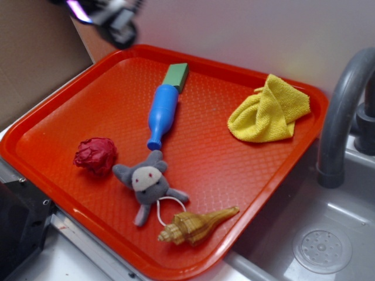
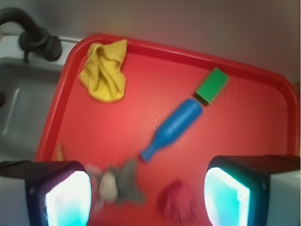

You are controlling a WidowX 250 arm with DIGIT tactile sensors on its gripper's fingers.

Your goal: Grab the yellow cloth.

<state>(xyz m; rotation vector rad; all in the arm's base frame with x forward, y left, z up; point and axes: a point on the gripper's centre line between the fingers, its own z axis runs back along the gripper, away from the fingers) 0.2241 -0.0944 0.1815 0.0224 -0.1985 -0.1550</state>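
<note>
While the gripper point(image 2: 146, 190) is being held high above the red tray point(image 1: 246, 199), only a blurred dark part of the arm is being shown at the top left corner of the exterior view, past the tray's far left rim, with nothing being touched by it. Seen from the wrist view, the camera is being pointed down over the tray, and the two fingers point(image 2: 59, 195) are being kept wide apart at the lower edge of that picture, with nothing being clamped between them; the tray's contents are being seen through the gap. The yellow cloth point(image 1: 269, 110) is being left crumpled in soft folds in the tray's far right corner, near the grey faucet point(image 1: 340, 111) and the sink point(image 1: 328, 234), well apart from the gripper. A blue bottle-shaped toy point(image 1: 162, 114) is lying along the middle of the tray, its wide end touching a green block point(image 1: 176, 76). A grey plush toy point(image 1: 146, 181) is lying just beyond the bottle's narrow end, a crumpled red ball point(image 1: 95, 156) is sitting just beside it on the left, and a golden-brown seashell point(image 1: 196, 225) is resting near the tray's front rim, next to the plush toy's white loop. The plush toy, the ball and the seashell are being seen only blurred in the wrist view
</note>
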